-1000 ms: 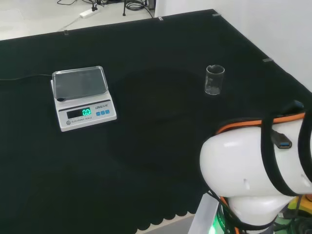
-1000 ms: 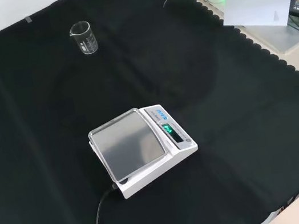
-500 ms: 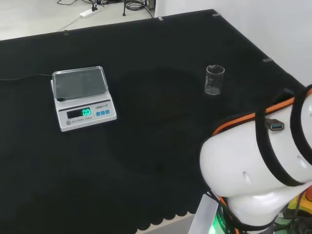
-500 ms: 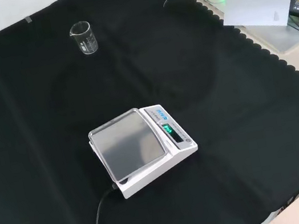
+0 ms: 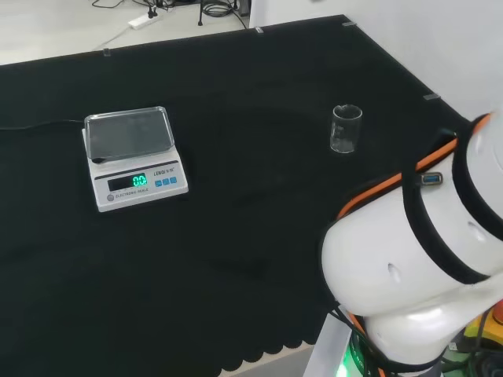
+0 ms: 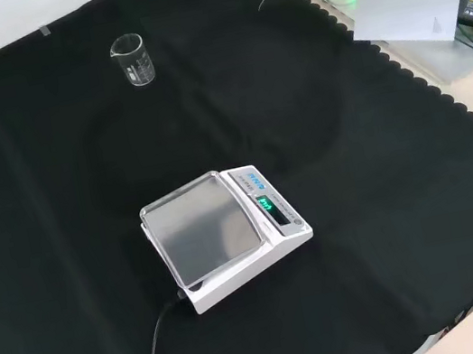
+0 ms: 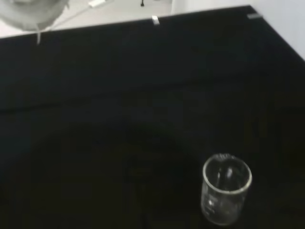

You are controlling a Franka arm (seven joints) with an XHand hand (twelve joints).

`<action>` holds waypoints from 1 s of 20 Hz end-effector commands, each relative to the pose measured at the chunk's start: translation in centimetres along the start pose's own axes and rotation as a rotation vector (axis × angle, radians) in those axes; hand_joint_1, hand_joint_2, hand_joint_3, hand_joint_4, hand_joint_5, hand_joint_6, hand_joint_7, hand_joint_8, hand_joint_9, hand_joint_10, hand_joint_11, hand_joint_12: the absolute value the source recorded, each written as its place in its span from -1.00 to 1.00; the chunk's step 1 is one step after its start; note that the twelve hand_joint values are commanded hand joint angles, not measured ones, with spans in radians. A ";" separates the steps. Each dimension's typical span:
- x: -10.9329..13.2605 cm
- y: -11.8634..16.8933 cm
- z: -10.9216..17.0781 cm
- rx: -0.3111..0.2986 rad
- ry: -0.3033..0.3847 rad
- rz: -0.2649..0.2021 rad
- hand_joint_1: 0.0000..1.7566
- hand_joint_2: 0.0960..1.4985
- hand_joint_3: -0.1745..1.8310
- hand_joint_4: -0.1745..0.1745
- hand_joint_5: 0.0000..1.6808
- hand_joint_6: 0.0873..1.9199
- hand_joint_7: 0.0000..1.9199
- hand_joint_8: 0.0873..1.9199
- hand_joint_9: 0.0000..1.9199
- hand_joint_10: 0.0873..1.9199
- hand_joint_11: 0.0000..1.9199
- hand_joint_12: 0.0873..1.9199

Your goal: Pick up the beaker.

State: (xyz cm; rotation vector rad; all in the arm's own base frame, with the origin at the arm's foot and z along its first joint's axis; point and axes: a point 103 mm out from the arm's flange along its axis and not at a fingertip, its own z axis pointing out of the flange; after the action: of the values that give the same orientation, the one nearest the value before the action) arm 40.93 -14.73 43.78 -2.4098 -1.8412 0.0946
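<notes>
One small clear glass beaker (image 5: 346, 129) stands upright and apparently empty on the black cloth (image 5: 251, 236), toward the cloth's right edge in the head view and near its far left corner in the front view (image 6: 132, 60); the wrist view shows it close, its round rim open to the camera (image 7: 226, 194). It looks light, rigid and breakable, with a smooth, slippery wall and printed graduations, so my judgement is that it should be taken round the middle of the wall, fingers on one side and thumb opposite, below the flared lip and clear of the pouring spout. Too high a hold could tip it; squeezing hard could crack it. Nothing touches it now. A white electronic scale (image 6: 227, 235) with a lit green display sits well apart, nearer the cloth's middle, its cable trailing off. The arm's white links (image 5: 416, 267) stand near the cloth's near edge in the head view. Whether the hand's fingers are spread or curled I cannot tell.
</notes>
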 end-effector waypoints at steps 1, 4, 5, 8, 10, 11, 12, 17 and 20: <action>-3.3 2.4 5.8 0.036 0.017 0.042 -0.18 -0.29 -0.51 -0.08 -0.42 -0.89 -0.45 -0.39 -0.25 -0.33 -0.52 0.39; -3.7 3.2 7.9 0.075 0.002 0.055 -0.18 -0.29 -0.50 -0.07 -0.44 -0.89 -0.46 -0.39 -0.26 -0.32 -0.52 0.39; -3.9 3.4 8.5 0.084 0.008 0.058 -0.18 -0.29 -0.50 -0.07 -0.44 -0.89 -0.47 -0.39 -0.26 -0.32 -0.53 0.39; -4.1 4.0 10.3 0.099 0.012 0.071 -0.17 -0.30 -0.50 -0.07 -0.46 -0.90 -0.48 -0.38 -0.27 -0.32 -0.53 0.39; -4.2 4.3 11.6 0.120 0.003 0.074 -0.17 -0.30 -0.50 -0.07 -0.49 -0.91 -0.48 -0.38 -0.28 -0.32 -0.53 0.39; -4.3 4.5 12.1 0.129 0.002 0.076 -0.18 -0.30 -0.50 -0.07 -0.50 -0.92 -0.49 -0.37 -0.29 -0.31 -0.53 0.39; -4.3 4.6 12.6 0.134 0.000 0.081 -0.18 -0.30 -0.49 -0.07 -0.51 -0.93 -0.50 -0.37 -0.30 -0.30 -0.54 0.40; -4.4 5.1 15.4 0.169 -0.007 0.099 -0.18 -0.32 -0.49 -0.06 -0.56 -0.96 -0.58 -0.35 -0.34 -0.27 -0.56 0.41; -4.6 5.5 16.7 0.187 -0.002 0.109 -0.18 -0.32 -0.48 -0.06 -0.58 -0.98 -0.61 -0.35 -0.36 -0.27 -0.56 0.41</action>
State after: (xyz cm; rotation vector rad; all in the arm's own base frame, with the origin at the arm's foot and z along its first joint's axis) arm 42.79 -19.36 29.18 -2.3749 -1.6640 0.2496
